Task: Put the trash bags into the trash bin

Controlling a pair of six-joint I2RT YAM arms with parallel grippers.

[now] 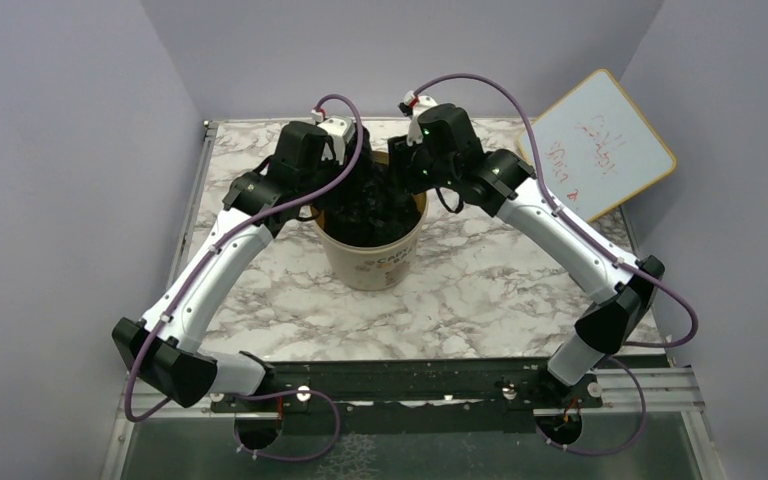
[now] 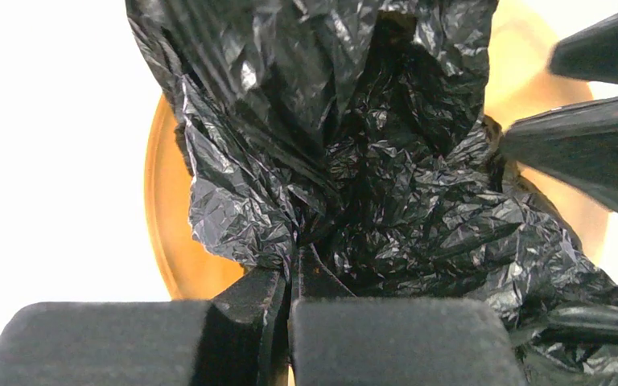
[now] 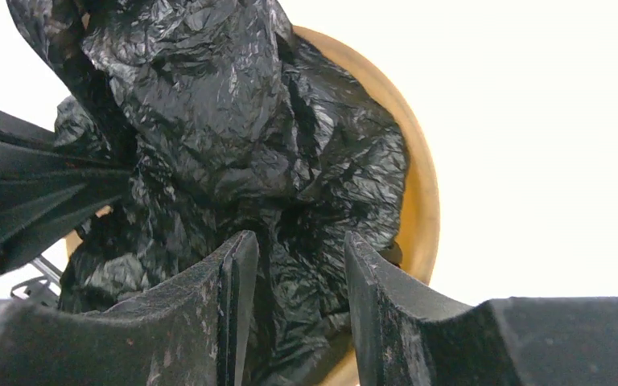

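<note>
Inside parted right claw (image 3: 298,238), trash bags (image 3: 209,121)

Blown-out wrist backgrounds, perhaps slightly soft

**Trash bags** (image 1: 372,212): thin black plastic film, glossy and heavily crinkled, with bright highlights along the creases.

**Trash bin** (image 1: 375,265): beige, with a matt outer wall carrying faint printed lettering. The inner wall is smooth and looks warm tan in the wrist views.

**Table** (image 1: 480,290): marble-patterned top, white with grey veins, smooth with a low sheen.

**Whiteboard** (image 1: 605,140), far right: smooth white face in a yellow frame.

**Left arm** (image 1: 225,270) and **right arm** (image 1: 560,230): smooth white shells with matt black joints.

**Right gripper** (image 3: 298,245): fingers (image 3: 209,314) matt black, finely scuffed and speckled.
</note>
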